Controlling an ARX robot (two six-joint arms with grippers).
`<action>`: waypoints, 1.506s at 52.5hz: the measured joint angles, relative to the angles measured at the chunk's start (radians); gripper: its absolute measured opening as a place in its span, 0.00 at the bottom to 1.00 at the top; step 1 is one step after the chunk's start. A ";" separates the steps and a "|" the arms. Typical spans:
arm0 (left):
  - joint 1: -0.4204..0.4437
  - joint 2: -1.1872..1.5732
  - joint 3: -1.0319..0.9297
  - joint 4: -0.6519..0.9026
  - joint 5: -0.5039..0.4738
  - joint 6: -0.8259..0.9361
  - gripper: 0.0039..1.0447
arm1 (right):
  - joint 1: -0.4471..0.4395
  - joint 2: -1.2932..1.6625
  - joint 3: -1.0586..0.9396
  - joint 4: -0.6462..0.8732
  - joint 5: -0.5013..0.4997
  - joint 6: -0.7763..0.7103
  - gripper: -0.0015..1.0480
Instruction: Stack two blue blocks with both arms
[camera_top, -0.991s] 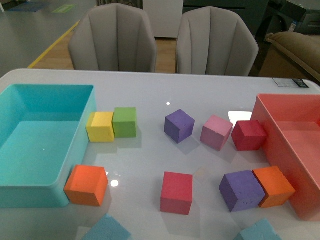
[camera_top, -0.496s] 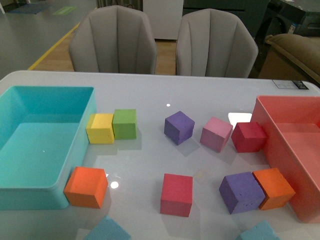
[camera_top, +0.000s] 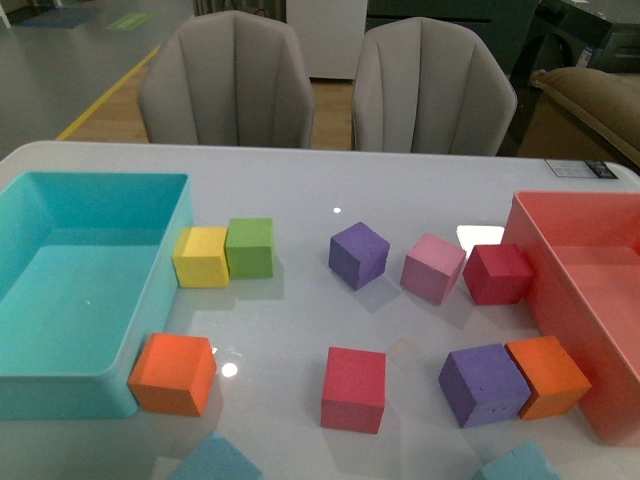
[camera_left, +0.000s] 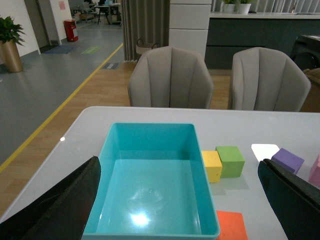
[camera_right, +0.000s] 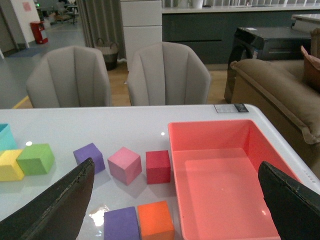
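**Current state, left to right**

- Left blue block (camera_top: 212, 460): it lies at the near edge of the surface (camera_top: 300, 170), toward the near left corner. The front view crops it, so only part of its top shows. It sits close to the orange cube (camera_top: 172, 373) and the near wall of the turquoise bin (camera_top: 60, 380). It touches neither.
- Left gripper (camera_left: 177, 162): the fingers are spread wide with nothing between them. Its camera looks over the turquoise bin toward the far edge, and no blue block appears in that view.
- Right blue block (camera_top: 515, 463): it lies at the near edge toward the near right corner, just on the near side of the purple cube (camera_top: 484, 384), and is also cropped.
- Right gripper (camera_right: 176, 162): the fingers are spread wide and empty. Its camera faces the red bin (camera_right: 210, 123), with no blue block in sight.

**Step in hand (judgement)**

The task appears to be at its start: neither block is grasped.

**Procedure**

1. Bring each gripper back toward the near edge and tilt it down until its block appears between the fingers.
2. Both blocks seem turned at an angle to the edge, so rotate the wrist to meet two opposite flat faces.
3. Close gently, because foam is likely to compress.
4. Use one block as the base and steady it with its own arm.
5. Lift the other block clear of the neighbouring cubes.
6. Lower it squarely onto the base before releasing.
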 joint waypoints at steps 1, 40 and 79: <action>0.000 0.000 0.000 0.000 0.000 0.000 0.92 | -0.024 0.054 0.027 -0.049 -0.035 -0.020 0.91; 0.000 0.000 0.000 0.000 0.000 0.000 0.92 | 0.293 1.555 0.275 0.488 0.070 -0.199 0.91; 0.000 0.000 0.000 0.000 0.000 0.000 0.92 | 0.310 1.969 0.422 0.591 0.088 -0.158 0.86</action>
